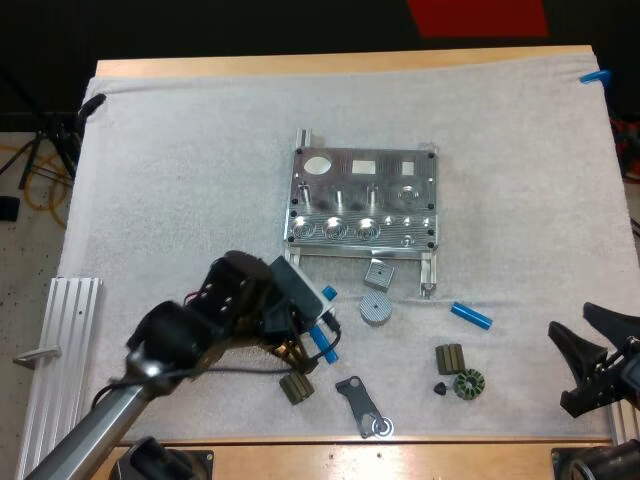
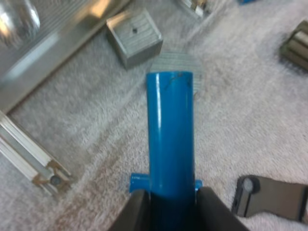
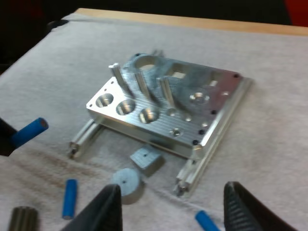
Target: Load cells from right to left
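Left wrist view: the left claw (image 2: 171, 217) is seen clenched on the rear end of a blue cell (image 2: 171, 144), held above the white mat (image 1: 170, 180) between the fixture (image 1: 362, 200) and the near edge of the tabletop (image 1: 350, 64); the right claw (image 1: 590, 365) is moving slowly, spread and empty, by the right edge. Since the cell is gripped at one end only and its skin looks glossy and hard, it could be levered or slid between the fingers if its tip is caught on a pocket rim; a slightly tilted approach would be enough to cause that. A grey disc (image 2: 166, 61) with a finely ribbed face and a small block (image 2: 134, 36) of dull metal with a centre hole are lying in the path and could be shoved against the fixture; a second cell (image 3: 70, 198), resting close under the left claw, could be rolled away. The fixture is judged to be machined aluminium, bright and tool-marked, with round pockets (image 3: 126, 107) along its near side and slim upright pins (image 3: 144, 86) behind them; the mat is soft and napped, so parts may be snagged or tipped.
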Controlling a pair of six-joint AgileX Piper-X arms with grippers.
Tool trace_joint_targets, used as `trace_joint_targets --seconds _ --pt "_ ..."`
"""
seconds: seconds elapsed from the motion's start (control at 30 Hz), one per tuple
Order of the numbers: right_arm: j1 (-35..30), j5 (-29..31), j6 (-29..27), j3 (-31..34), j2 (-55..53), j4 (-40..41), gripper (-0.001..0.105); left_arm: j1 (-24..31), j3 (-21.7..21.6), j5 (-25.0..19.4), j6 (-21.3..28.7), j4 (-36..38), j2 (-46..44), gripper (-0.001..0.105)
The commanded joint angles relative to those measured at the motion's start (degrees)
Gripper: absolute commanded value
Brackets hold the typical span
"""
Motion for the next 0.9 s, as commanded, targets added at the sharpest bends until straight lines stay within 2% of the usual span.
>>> trace_joint_targets --seconds 0.0,0.13,0.3,0.5,0.63,0.7,0.87 --pt "0.0 -2.3 1.3 -0.5 0.3 -0.4 0.047 -0.2 -0.2 0.5 1.1 1.2 -1.6 0.011" --pt "0.0 -7.3 4.0 -0.5 2.0 -0.9 0.047 -0.2 -0.2 0.5 4.7 4.2 -5.1 0.011" --pt "0.0 -13.1 5.7 -0.7 7.2 -0.9 0.047 -0.2 -0.2 0.4 11.9 8.6 -8.6 0.011" --pt "0.0 -21.4 9.7 -1.1 14.1 -4.3 0.047 -0.2 -0.3 0.4 17.3 9.0 -10.6 0.011" --pt "0.0 -26.4 12.3 -1.1 17.6 -6.9 0.047 -0.2 -0.5 0.7 18.9 9.0 -11.0 0.011" --pt "0.4 -28.6 13.5 -1.1 19.6 -8.3 0.047 -0.2 -1.2 2.8 19.8 9.0 -11.0 0.011" --pt "3.9 -29.0 14.3 -1.1 22.5 -11.1 0.047 -0.2 -3.8 4.4 20.3 8.3 -11.0 0.011"
